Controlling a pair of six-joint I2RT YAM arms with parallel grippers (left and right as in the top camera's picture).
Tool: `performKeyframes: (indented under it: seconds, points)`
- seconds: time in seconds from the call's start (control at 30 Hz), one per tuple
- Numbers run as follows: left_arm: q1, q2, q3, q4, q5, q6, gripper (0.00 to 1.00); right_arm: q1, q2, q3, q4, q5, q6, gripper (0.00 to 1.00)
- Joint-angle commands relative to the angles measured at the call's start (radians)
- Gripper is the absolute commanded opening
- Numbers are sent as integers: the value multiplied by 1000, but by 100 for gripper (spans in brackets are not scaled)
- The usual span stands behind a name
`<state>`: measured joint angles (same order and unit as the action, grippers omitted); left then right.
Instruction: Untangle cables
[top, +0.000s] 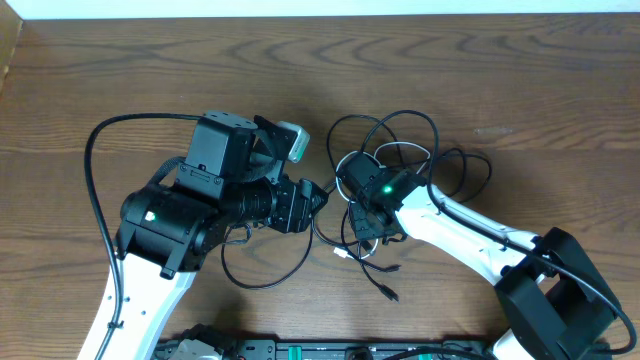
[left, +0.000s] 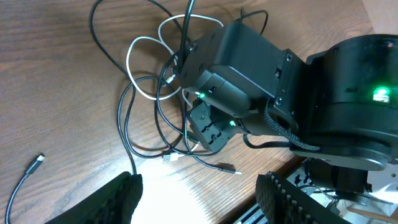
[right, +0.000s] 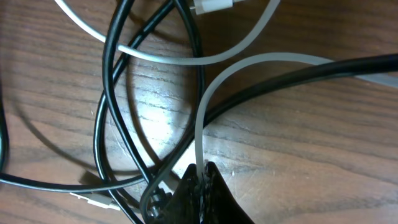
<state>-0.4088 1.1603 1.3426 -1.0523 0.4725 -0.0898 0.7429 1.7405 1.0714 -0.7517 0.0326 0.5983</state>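
Across the wooden surface (top: 120, 70), the two arms meet close together at the middle, the left arm (top: 165, 225) bulky on the left and the right arm (top: 470, 235) reaching in from the near right.

Just right of centre lie the cables (top: 405, 113): several thin black cords looped over one another, some loops spreading far and right of the right wrist, with loose ends trailing toward the near edge. Threaded through them is the whitish cord (right: 267, 58), which black cords (right: 311, 70) cross more than once.

The left hand (left: 199, 199) is released, its fingers standing wide apart with nothing between them, hovering just left of the tangle. The right hand (right: 202, 186) is clenched down at the surface, and the whitish cord runs straight into its tips, so I judge it pinched there; a black cord passes right beside the tips and may be caught as well, which I cannot tell.

Small plug ends (left: 38, 160) lie free at the fringes.

Risks from here: nothing anchors the black loops, so a pull on the whitish cord would likely drag the whole bundle or cinch the crossings tighter. A thin cord in a narrow pinch could slip out. With the wrists this close, a wide sweep could knock one arm into the other.
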Motion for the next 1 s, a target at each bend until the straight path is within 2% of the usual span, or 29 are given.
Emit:
performKeyframes:
  seconds: [0.0,0.2,0.4,0.57,0.8,0.97]
  points:
    - [0,-10,19,-6,5,3,64,3,-52,64,-14,10,-30,1]
    - [0,-10,19,-6,5,3,64,-4,-142,184,-96,30,-127,1]
    - [0,-10,19,-6,5,3,64,-42,-250,418,-241,183,-221,1]
    - [0,-10,19,-6,5,3,64,-97,-317,624,-257,279,-306,1]
    - [0,-10,19,-6,5,3,64,-215,-393,928,-213,247,-348,1]
    - [0,-10,19,-5,5,3,64,-234,-442,967,-197,159,-397,1]
